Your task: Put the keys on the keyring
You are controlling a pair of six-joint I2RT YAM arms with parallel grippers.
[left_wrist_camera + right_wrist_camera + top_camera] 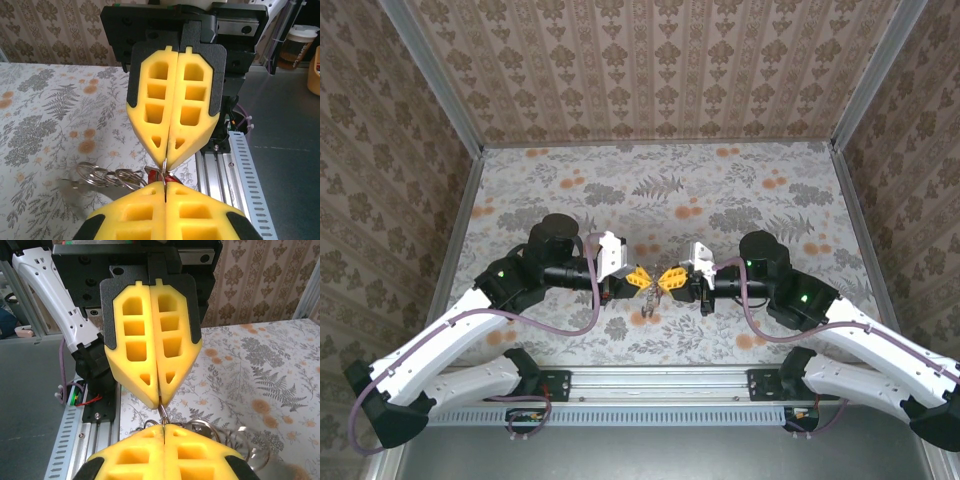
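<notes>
Left pincer and right pincer are clamped tip-to-tip on one metal strip, seemingly steadying keyring and red key.

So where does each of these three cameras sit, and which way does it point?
Top external: above and behind the arms, looking down on the table; both arms show, left gripper tip to tip with right gripper.
Left wrist: on the left arm, looking past the left gripper at the right gripper.
Right wrist: the mirror, looking past the right gripper at the left gripper.
Shared: both wrist views catch the keyring by the tips.
</notes>
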